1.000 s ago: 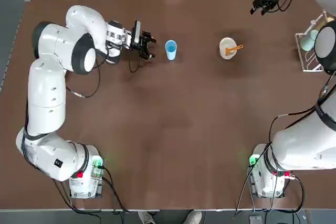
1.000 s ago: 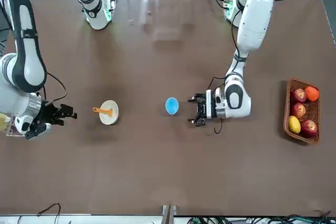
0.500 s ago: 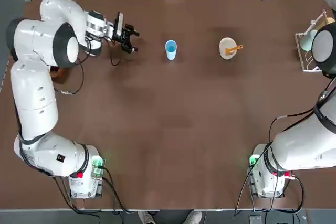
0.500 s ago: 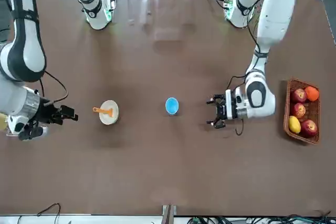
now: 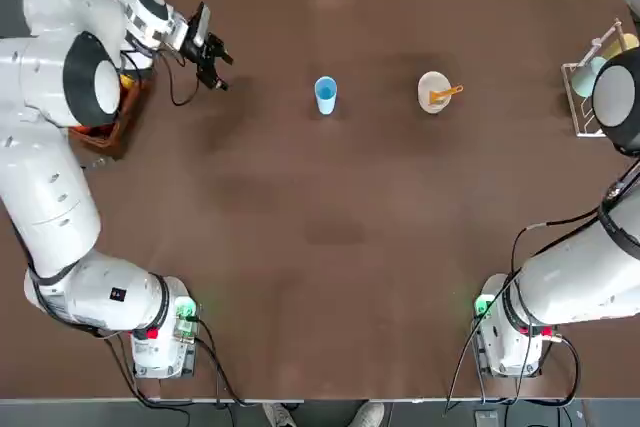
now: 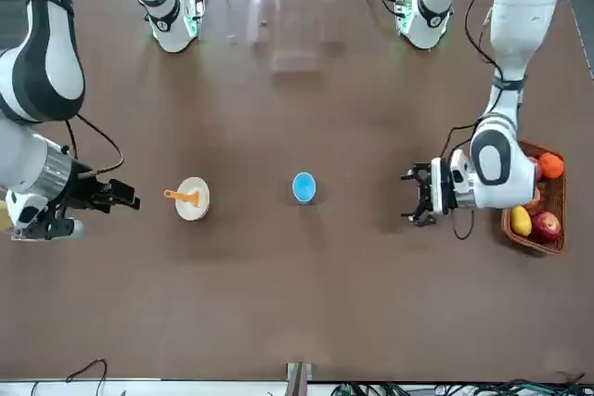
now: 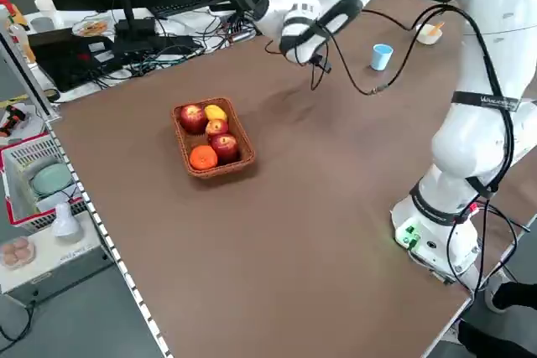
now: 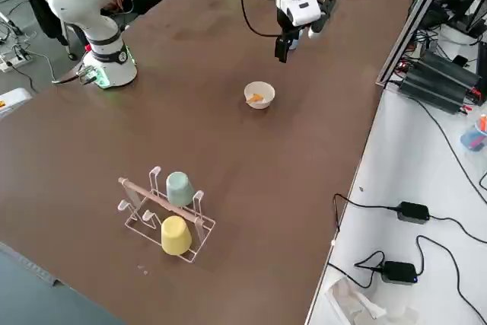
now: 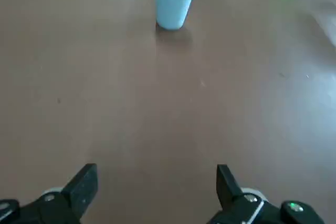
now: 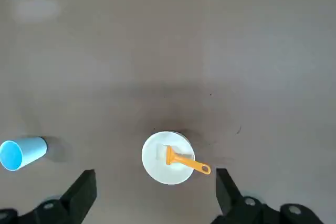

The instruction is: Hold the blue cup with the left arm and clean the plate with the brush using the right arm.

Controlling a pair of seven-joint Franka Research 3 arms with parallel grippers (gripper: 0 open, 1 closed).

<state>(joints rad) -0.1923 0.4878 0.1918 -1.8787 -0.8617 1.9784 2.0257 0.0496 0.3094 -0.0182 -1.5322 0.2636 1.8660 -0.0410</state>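
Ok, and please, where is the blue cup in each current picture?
Top view: blue cup, upper middle, left of the plate.
Front view: centre, right of the plate.
Left side view: upper right, below the plate.
Right side view: I do not see it.
Left wrist view: top, near the middle.
Right wrist view: left edge, lower half.
Shared landmark: the plate, except left wrist view.

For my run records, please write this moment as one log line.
left gripper: open, left of cup | right gripper: open, empty | blue cup: upright | brush: on plate
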